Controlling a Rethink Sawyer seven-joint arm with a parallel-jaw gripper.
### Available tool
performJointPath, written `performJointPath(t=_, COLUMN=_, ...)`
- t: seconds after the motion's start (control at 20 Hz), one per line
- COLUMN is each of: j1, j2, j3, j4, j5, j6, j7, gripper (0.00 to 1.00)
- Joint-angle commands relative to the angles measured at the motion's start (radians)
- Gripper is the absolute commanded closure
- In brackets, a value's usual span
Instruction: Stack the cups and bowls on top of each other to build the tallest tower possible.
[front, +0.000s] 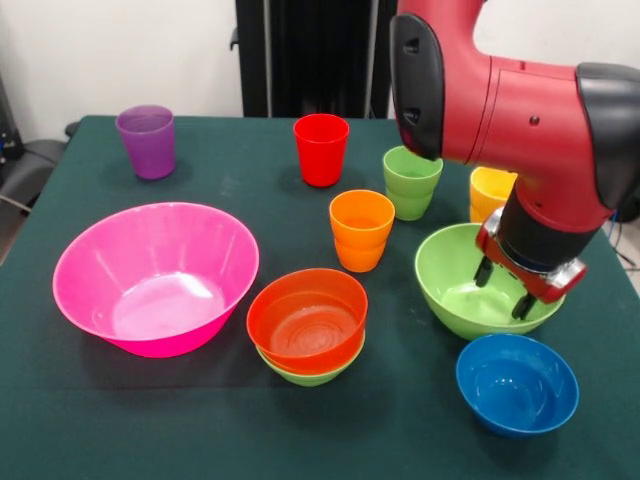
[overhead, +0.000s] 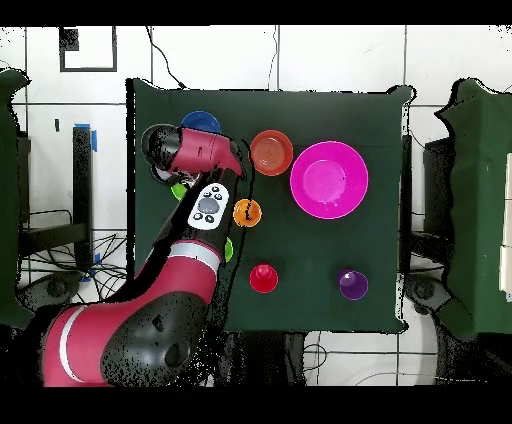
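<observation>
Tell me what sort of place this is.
Probably a robotics lab or test room: a green-covered table set with plastic bowls and cups, a tiled floor with loose cables, and other draped tables alongside.

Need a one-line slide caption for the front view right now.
Sawyer gripper open above the large green bowl; red-orange bowl nested in small green bowl; cups unstacked.

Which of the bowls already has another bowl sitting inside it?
The small lime green bowl: the red-orange bowl is nested in it. The pink bowl, large green bowl and blue bowl hold no bowl.
</observation>
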Motion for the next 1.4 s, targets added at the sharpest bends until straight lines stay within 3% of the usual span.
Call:
performJointPath(t=0.05, j1=-0.006, j2=-0.072, j3=0.059, j4=0.073, j5=-0.006, j6=0.017, j7=0.158, gripper=0.00)
performJointPath(t=0.7, j1=-0.048, j2=-0.125, j3=0.057, j4=0.023, j5=-0.053, j6=0.244, j7=0.086, gripper=0.00)
performJointPath(t=1.4, j1=-0.039, j2=-0.067, j3=0.059, j4=-0.045, j5=0.007, j6=0.063, j7=0.223, gripper=0.00)
